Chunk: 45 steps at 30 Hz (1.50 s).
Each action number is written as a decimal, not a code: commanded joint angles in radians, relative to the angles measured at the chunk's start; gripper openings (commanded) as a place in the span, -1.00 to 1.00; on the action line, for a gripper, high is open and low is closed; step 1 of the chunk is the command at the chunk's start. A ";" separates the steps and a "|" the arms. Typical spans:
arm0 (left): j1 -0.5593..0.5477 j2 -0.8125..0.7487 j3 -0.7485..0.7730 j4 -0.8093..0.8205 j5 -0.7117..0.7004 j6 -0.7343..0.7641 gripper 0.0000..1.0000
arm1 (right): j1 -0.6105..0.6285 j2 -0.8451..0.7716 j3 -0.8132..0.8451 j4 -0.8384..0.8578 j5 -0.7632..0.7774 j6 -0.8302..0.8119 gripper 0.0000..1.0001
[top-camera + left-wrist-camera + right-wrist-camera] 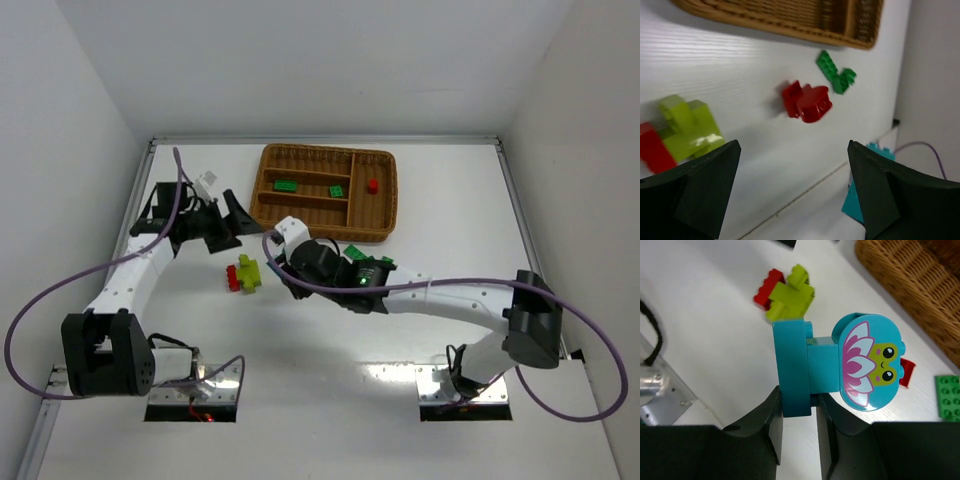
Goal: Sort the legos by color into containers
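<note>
My right gripper [799,400] is shut on the light blue lego [840,365] with the round frog-and-flower face, held above the table. In the top view this gripper [286,248] hangs just in front of the wicker tray [325,225]. A lime-yellow lego [790,292] joined to a red one [767,287] lies on the table, also seen from above [244,272]. My left gripper [792,150] is open and empty, left of the tray in the top view [230,225]. A loose red lego [807,101] and a green one [836,72] lie ahead of it.
The tray holds two green legos [285,185] [338,191] in long slots and a red one [372,185] in the crosswise slot. Another green lego [355,252] lies by my right wrist. White walls close in the table on three sides.
</note>
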 commanded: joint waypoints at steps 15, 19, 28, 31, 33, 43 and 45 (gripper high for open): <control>-0.067 0.071 -0.145 0.256 0.541 -0.038 0.85 | -0.068 0.109 0.096 0.080 0.089 0.015 -0.74; -0.076 0.080 -0.145 0.256 0.531 -0.038 0.75 | -0.068 0.118 0.107 0.090 0.080 0.015 -0.74; -0.076 0.089 -0.126 0.256 0.566 -0.029 0.31 | -0.068 0.136 0.116 0.117 0.060 0.024 -0.74; -0.085 0.098 -0.116 0.256 0.576 -0.029 0.26 | -0.068 0.136 0.116 0.117 0.051 0.024 -0.74; -0.086 0.098 -0.116 0.256 0.565 -0.029 0.19 | -0.068 0.145 0.125 0.117 0.038 0.024 -0.74; -0.086 0.098 -0.106 0.256 0.556 -0.029 -0.44 | -0.078 0.155 0.134 0.117 0.011 0.033 -0.74; -0.086 0.098 -0.095 0.256 0.547 -0.029 -0.66 | -0.078 0.144 0.125 0.107 -0.014 0.043 -0.66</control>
